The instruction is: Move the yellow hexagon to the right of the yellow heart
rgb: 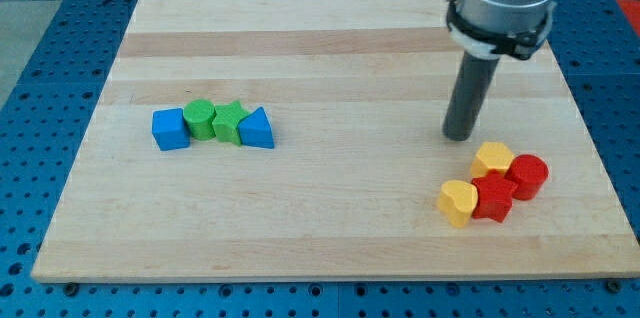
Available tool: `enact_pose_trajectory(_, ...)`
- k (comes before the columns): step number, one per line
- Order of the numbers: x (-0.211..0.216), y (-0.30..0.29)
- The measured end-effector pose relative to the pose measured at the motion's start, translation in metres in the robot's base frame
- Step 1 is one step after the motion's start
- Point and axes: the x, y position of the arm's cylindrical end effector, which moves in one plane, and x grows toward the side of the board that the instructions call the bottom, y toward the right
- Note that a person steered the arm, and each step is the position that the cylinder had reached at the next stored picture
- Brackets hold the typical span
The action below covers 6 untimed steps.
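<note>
The yellow hexagon (492, 158) was a small chunky block with flat sides and a smooth, bright top. It sat near the view's bottom right, at the top of a tight bunch of 4 blocks. It touched the red cylinder (528, 175) on its right and the red star-like block (493, 198) just below it. The yellow heart (458, 201) sat at the left end of that bunch, touching the red star-like block, with 2 rounded bumps on top.

My tip (459, 137) was the bottom end of a plain dark rod, with nothing to open or pinch. It stood just above and a little left of the yellow hexagon, not touching it.

Far off on the view's left was a row of 4 more blocks: a blue cube (170, 129), a green cylinder (200, 118), a green star-like block (230, 121) and a blue triangle (257, 129).

The wooden board (330, 58) was pale with long light and dark stripes.
</note>
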Motion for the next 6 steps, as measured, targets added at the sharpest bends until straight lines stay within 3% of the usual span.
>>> enact_pose_trajectory(3, 0.056, 0.021)
enact_pose_trajectory(6, 0.027, 0.076)
